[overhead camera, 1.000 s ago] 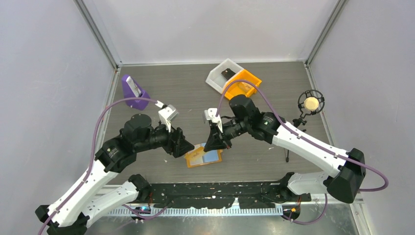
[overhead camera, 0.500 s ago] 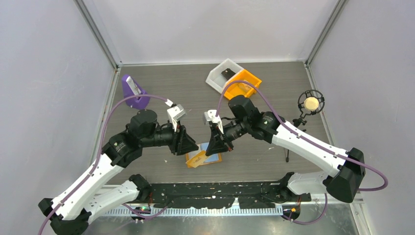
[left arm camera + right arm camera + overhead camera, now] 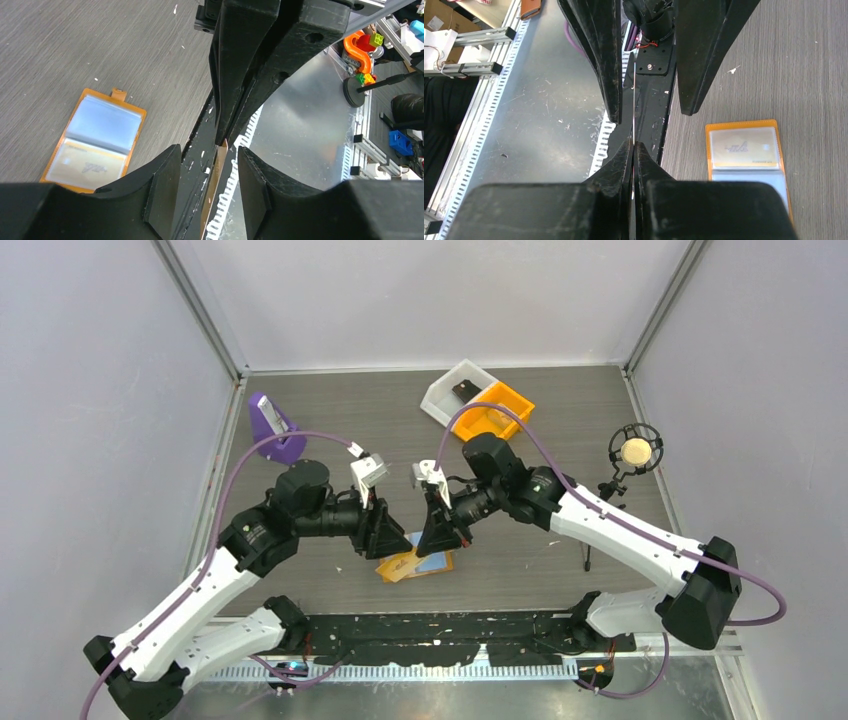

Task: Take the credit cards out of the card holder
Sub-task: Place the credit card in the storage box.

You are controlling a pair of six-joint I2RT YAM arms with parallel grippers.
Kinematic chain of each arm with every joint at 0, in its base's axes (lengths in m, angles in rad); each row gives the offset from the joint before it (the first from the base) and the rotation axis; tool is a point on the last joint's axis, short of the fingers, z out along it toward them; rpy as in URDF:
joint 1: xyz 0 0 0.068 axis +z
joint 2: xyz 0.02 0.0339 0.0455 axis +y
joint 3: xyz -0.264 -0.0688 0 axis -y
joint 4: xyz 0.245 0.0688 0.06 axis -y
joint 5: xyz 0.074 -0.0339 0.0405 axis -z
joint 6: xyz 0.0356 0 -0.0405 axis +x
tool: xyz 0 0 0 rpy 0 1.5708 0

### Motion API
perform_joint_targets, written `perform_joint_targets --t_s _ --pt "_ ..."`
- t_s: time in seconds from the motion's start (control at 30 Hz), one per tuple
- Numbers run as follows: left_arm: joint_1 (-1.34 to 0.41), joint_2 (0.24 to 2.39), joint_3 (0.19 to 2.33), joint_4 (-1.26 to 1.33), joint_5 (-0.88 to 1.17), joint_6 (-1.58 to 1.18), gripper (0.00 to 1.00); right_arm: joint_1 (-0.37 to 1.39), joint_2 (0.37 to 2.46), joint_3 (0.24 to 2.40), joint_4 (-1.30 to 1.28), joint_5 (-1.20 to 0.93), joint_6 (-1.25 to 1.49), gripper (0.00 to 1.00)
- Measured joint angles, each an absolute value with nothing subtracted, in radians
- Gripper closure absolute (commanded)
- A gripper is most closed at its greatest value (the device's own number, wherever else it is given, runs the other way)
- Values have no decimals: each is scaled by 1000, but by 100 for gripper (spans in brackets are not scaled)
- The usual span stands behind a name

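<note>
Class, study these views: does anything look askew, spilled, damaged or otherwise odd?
Nothing looks spilled or damaged. The card holder lies open, askew to the near edge of the table, with a pocketed card in one panel. The right gripper pinches a second card edge-on between the open fingers of the left gripper.

- My left arm (image 3: 205,585) and right arm (image 3: 620,535) both reach inward, with the wrists nose to nose at the middle.
- My left gripper (image 3: 208,152) has its jaws parted on either side of a thin card (image 3: 216,172).
- My right gripper (image 3: 634,147) is pinched tight on that card's edge.
</note>
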State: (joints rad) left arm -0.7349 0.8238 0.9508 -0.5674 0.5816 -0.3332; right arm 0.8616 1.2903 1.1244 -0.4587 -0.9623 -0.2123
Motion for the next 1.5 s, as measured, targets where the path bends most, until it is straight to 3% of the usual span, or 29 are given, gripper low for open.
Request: perform_joint_targets --t_s 0.1,0.17,0.2,0.47,0.9,1.37,1.5 --pt "-735 836 950 -566 589 -334 62 862 1296 1124 -441 -960 -195 95" --pt "-735 849 950 -566 590 -334 94 862 1297 1125 -430 -958 -183 94" --pt "-735 855 950 -566 593 -341 100 862 1297 1125 -427 -956 -179 90" --pt "-728 849 926 -514 511 -387 100 846 1289 1107 -334 -816 -45 50" --pt "-687 654 632 -86 16 -795 100 768 1082 818 136 -339 458 45" --pt "-686 706 409 571 -205 -1100 100 762 1173 640 643 -278 746 46" --pt "-686 767 371 707 -226 -1147 100 762 1214 633 741 -261 808 56"
